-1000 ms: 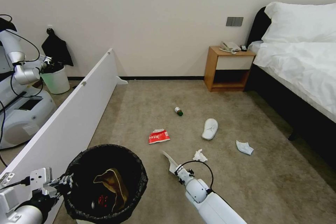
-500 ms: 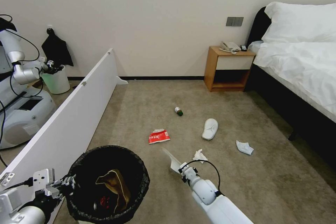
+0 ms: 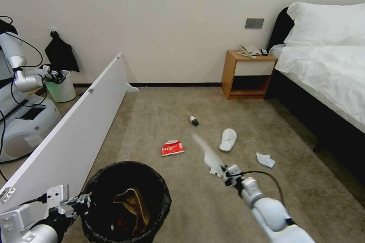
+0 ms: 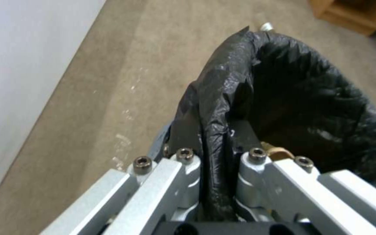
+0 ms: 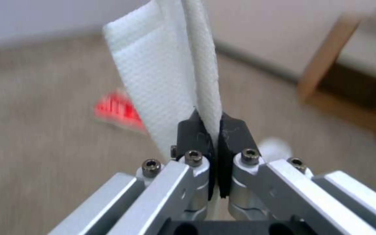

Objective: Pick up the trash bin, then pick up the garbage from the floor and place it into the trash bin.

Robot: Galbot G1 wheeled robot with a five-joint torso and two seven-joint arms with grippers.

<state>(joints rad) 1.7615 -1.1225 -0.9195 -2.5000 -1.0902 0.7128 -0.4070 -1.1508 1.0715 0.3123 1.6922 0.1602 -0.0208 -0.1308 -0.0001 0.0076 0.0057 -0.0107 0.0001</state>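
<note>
Right pincer (image 3: pixel 224 170) clamps blurred white fabric slipper (image 3: pixel 207 152); left pincer (image 3: pixel 81 202) grips black-bagged round bin (image 3: pixel 127 201), base cut off, above beige carpet (image 3: pixel 159 114).

The head view looks forward and down from high above the carpet (image 3: pixel 159 117), well back from both claws. The left wrist view sits directly behind the left claw (image 4: pixel 212 143), very near, facing along its fingers at the trash bin (image 4: pixel 292 98) rim. The right wrist view sits behind the right claw (image 5: pixel 212 130), close up. Head and right wrist views share the red packet (image 5: pixel 116 109) and nightstand (image 3: pixel 247 74).
</note>
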